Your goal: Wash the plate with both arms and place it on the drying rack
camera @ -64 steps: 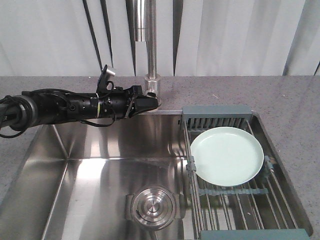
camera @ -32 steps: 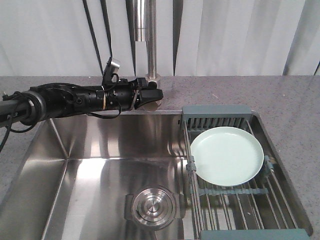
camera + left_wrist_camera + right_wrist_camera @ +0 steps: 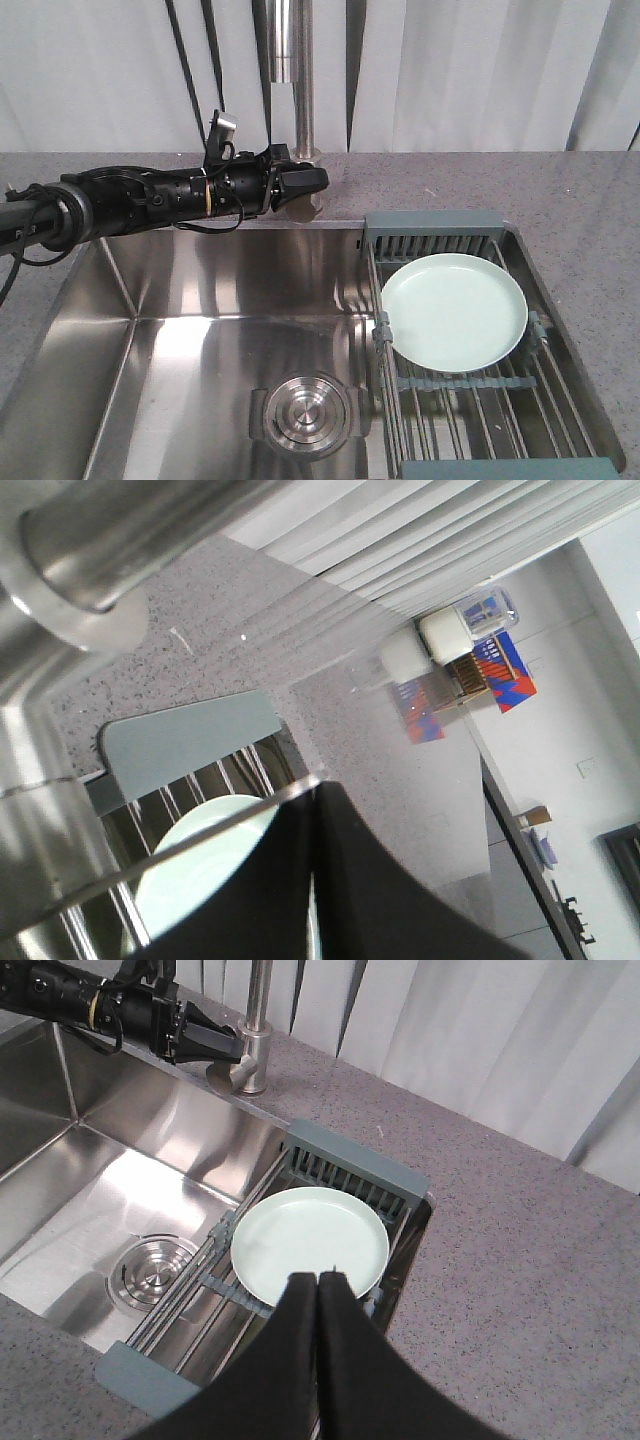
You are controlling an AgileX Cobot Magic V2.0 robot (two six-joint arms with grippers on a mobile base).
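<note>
No legible text, labels or numbers — nothing readable on any surface

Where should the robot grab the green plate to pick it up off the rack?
Probably the raised rim of the plate, on the edge nearest the counter on the right. The plate lies face up on the rods of the drying rack, so fingers could likely slip under the rim there. The right gripper, fingers pressed together, is held high and back from the plate; the left gripper is by the faucet.
</note>
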